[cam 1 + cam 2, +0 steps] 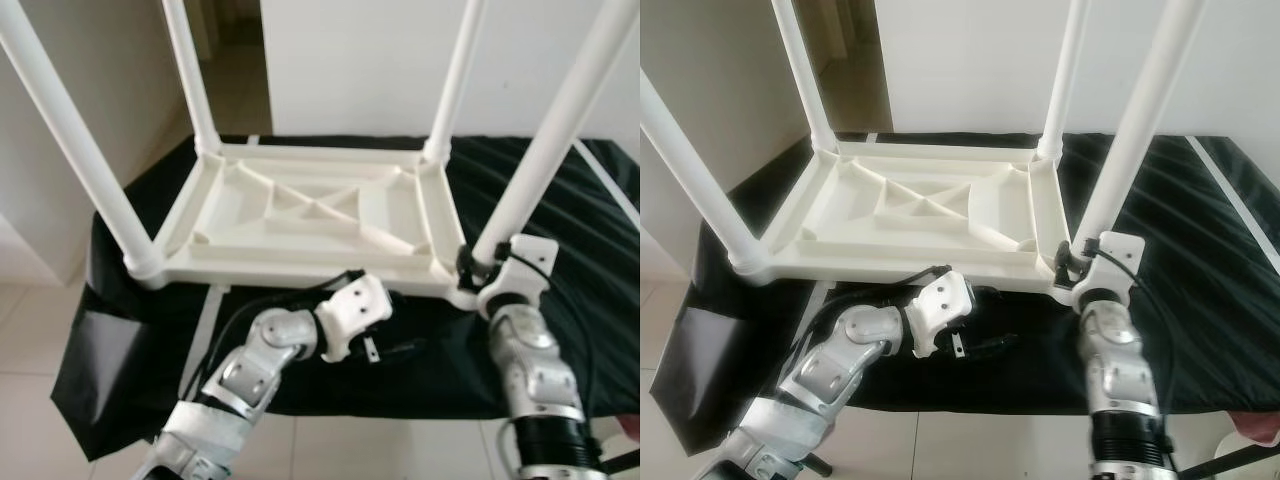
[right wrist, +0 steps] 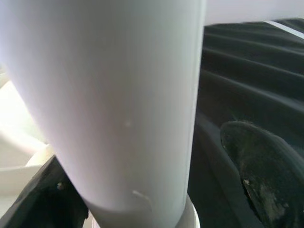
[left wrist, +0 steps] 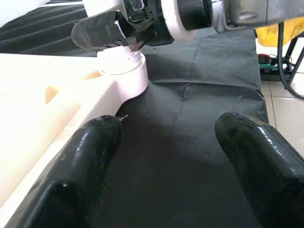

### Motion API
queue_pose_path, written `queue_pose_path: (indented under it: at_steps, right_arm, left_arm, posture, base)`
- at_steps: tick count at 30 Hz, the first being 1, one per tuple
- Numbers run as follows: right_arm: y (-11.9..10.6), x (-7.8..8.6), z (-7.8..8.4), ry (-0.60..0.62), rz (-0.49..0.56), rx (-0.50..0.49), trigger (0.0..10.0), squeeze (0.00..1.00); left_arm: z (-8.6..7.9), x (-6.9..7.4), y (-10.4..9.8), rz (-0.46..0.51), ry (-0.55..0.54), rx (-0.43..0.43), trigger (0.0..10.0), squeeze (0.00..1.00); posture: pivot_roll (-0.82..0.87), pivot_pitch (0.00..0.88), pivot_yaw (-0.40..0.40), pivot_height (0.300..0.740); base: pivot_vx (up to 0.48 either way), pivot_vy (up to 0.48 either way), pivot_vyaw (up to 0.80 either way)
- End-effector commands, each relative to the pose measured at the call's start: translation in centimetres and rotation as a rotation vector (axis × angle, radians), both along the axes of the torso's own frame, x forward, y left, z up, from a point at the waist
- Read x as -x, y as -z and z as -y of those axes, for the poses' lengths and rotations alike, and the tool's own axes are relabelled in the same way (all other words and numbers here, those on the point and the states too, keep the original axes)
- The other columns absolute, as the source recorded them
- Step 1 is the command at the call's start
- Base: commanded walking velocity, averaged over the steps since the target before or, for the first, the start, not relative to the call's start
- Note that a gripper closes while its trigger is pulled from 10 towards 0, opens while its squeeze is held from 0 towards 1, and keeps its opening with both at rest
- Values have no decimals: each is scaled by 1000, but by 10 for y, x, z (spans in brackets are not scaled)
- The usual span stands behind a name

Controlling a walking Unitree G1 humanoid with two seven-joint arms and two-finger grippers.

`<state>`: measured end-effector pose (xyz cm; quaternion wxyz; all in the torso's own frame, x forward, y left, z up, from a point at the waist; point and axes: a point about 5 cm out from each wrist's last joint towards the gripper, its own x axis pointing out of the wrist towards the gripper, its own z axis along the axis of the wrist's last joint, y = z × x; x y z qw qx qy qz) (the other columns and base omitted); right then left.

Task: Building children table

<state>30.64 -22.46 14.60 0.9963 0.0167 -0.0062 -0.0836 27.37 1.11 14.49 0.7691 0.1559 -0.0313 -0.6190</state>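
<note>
A white plastic children's table (image 1: 250, 268) lies upside down on a black cloth (image 1: 590, 240), its legs pointing up. My right gripper (image 1: 477, 264) is at the base of the near right leg (image 1: 548, 140). Its black fingers (image 2: 261, 180) stand open on either side of the leg, with a small gap showing on one side. My left gripper (image 3: 166, 137) is open and low over the cloth, just in front of the table's near edge. One of its fingers (image 3: 90, 156) lies against the rim, pointing toward the near right corner socket (image 3: 124, 71).
The cloth-covered surface ends just in front of my arms, with tiled floor (image 1: 40, 330) below and to the left. A white wall (image 1: 360, 60) stands behind and a doorway (image 1: 235, 70) opens at the back left. Yellow gear and cables (image 3: 285, 42) sit beyond the cloth's near edge.
</note>
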Motion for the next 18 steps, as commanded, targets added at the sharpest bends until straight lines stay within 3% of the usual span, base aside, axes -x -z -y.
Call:
queue_pose_path:
  at_steps: [1, 5, 6, 11, 12, 16, 17, 18]
  right_arm:
    - [1, -1, 3, -42, -8, 6, 10000, 0]
    - [-6, -6, 2, -161, 8, 79, 10000, 0]
    - [-8, -11, -1, -265, 5, 154, 10000, 0]
    - [-6, -15, -5, -362, -8, 203, 10000, 0]
    - [-6, -16, -9, -429, -8, 229, 10000, 0]
    - [-4, -18, -12, -462, -20, 214, 10000, 0]
    - [-2, -20, -13, -485, -30, 232, 2000, 0]
    - [-2, -20, -13, -485, -30, 232, 2000, 0]
  left_arm:
    - [0, -2, -2, 6, 5, 0, 10000, 0]
    - [-1, -2, -2, 10, 8, 0, 10000, 0]
    - [1, -1, -2, 12, 16, 1, 10000, 0]
    - [5, -1, -3, 15, 23, 6, 10000, 0]
    - [6, -1, -5, 18, 26, 15, 10000, 0]
    - [7, -2, -6, 22, 27, 16, 10000, 0]
    - [6, -3, -6, 25, 24, 16, 10000, 0]
    - [6, -3, -6, 25, 24, 16, 10000, 0]
  posture:
    - [-41, 0, 17, 740]
    - [-47, 0, 18, 740]
    - [-51, 0, 18, 740]
    - [-48, 0, 16, 740]
    - [-46, 0, 16, 740]
    - [-39, 0, 13, 740]
    - [-31, 0, 9, 740]
    - [-31, 0, 9, 740]
  base:
    - [0, 0, 0]
    - [0, 0, 0]
    - [0, 0, 0]
    - [0, 0, 0]
    - [0, 0, 0]
    - [0, 0, 0]
    - [0, 0, 0]
    - [0, 0, 0]
